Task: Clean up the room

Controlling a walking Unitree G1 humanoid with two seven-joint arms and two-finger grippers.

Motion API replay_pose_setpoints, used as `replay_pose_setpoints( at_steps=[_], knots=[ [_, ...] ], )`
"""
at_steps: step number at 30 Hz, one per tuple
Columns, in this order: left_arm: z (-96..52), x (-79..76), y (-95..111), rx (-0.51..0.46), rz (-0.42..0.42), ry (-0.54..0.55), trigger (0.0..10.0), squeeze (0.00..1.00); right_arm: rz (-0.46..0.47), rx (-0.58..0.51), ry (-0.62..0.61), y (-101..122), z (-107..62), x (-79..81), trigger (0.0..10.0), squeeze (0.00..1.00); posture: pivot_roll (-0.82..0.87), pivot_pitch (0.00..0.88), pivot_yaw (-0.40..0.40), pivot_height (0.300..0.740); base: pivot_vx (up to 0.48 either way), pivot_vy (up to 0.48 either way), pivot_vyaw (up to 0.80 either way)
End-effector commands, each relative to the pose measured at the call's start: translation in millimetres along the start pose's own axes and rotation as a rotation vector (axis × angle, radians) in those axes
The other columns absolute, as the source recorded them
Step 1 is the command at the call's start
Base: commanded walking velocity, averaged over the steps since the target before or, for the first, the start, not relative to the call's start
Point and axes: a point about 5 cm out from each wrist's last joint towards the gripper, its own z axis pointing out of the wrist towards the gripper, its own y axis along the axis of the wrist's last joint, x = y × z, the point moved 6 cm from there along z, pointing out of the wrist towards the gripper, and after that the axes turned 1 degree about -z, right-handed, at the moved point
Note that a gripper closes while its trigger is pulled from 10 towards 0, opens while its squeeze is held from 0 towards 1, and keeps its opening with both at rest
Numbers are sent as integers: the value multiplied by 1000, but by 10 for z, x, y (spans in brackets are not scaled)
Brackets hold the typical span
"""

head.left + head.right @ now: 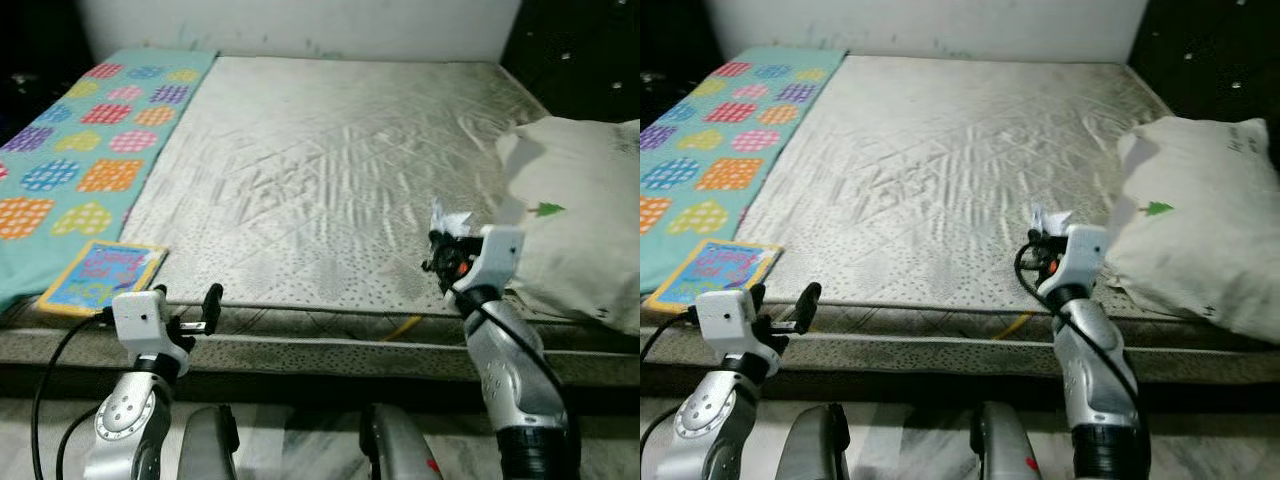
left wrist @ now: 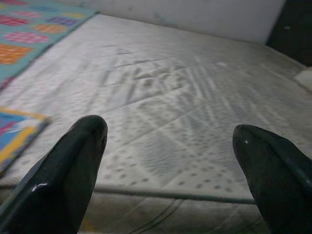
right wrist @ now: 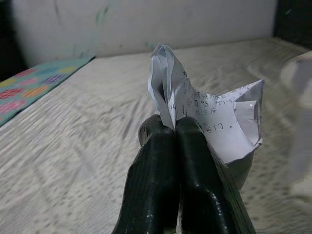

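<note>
Pinching a crumpled sheet of paper (image 3: 204, 114) between its closed fingers, the right claw (image 1: 447, 243) hovers over the near edge of the bed (image 1: 330, 170), just beside the white pillow (image 1: 585, 215); the paper sticks up past the fingertips, clear of the mattress. The booklet (image 1: 103, 276) is probably the next thing to tidy. It lies flat on the near corner of the patterned blanket (image 1: 90, 160), close ahead of the left claw (image 1: 190, 318), whose fingers are spread and empty, so that arm is nearer.

Crumpled white paper (image 3: 204, 112); glossy black fingers (image 2: 73, 170); quilted satiny mattress (image 1: 330, 170).
</note>
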Motion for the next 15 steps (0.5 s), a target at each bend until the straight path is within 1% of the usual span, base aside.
replay_pose_setpoints(
  at_steps=[1,3,4,6,11,15],
  knots=[
    [6,-18,12,2,8,-9,10000,0,11,4,-15,31,36,-42,10000,0,-107,0,-36,586,0,0,0],
    [5,-7,14,2,9,-10,10000,0,13,11,-10,31,43,-41,10000,0,-104,0,-38,604,0,0,0],
    [5,-7,14,2,9,-10,10000,0,13,11,-10,31,43,-41,10000,0,-104,0,-38,604,0,0,0],
    [9,8,19,2,15,-10,10000,0,5,17,3,19,40,-8,10000,0,-103,0,-40,618,0,0,0],
    [8,4,-7,11,23,-12,10000,0,-7,35,17,-41,16,51,10000,0,-106,0,-43,618,0,0,0],
    [6,-24,-24,15,21,-16,10000,0,-1,18,41,-13,2,75,10000,0,-105,0,-44,618,0,0,0]
  ],
)
